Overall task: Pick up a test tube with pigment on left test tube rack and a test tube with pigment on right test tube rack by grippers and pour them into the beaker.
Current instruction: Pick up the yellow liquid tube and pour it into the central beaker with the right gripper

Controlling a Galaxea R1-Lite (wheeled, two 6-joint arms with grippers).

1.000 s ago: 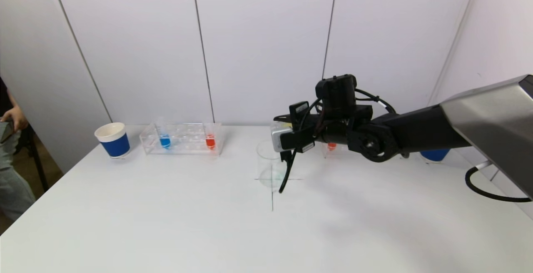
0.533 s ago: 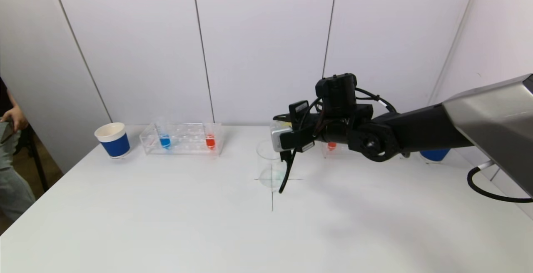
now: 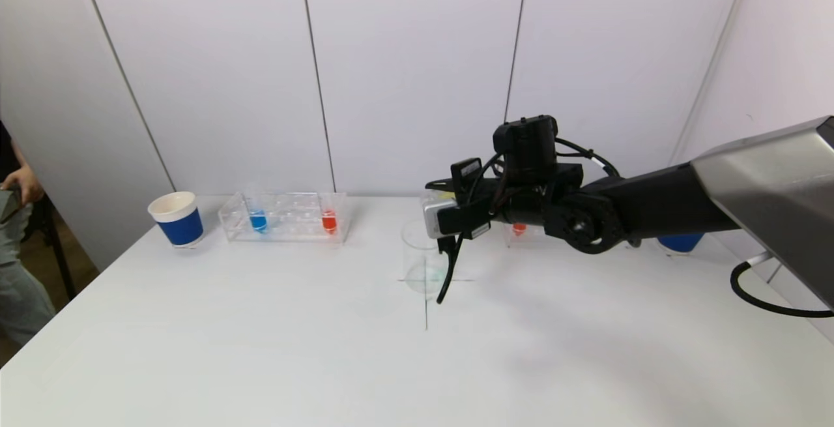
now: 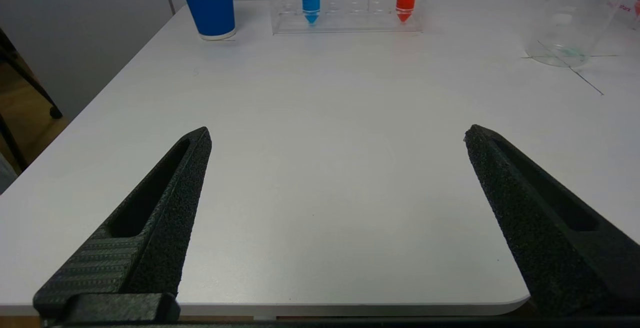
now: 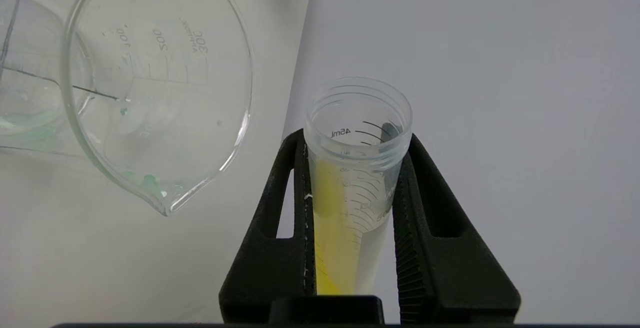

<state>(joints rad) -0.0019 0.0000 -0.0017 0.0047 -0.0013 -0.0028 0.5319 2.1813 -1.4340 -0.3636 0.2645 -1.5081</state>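
The right gripper (image 5: 350, 208) is being kept shut on a tipped test tube (image 5: 352, 178) of yellow pigment, beside the beaker (image 3: 422, 256). Almost nothing is being changed since a second ago; pouring is probably being done slowly. The left gripper (image 4: 337, 135) is being held wide open, well above the near table edge.

A blue cup (image 3: 177, 220) with a white rim stands at left. In the clear rack (image 3: 285, 217), one tube holds blue (image 3: 258, 220), one red (image 3: 329, 221). The gripped tube (image 5: 350, 188) shows yellow. The beaker (image 3: 422, 257) is clear; the table (image 3: 260, 349) white.
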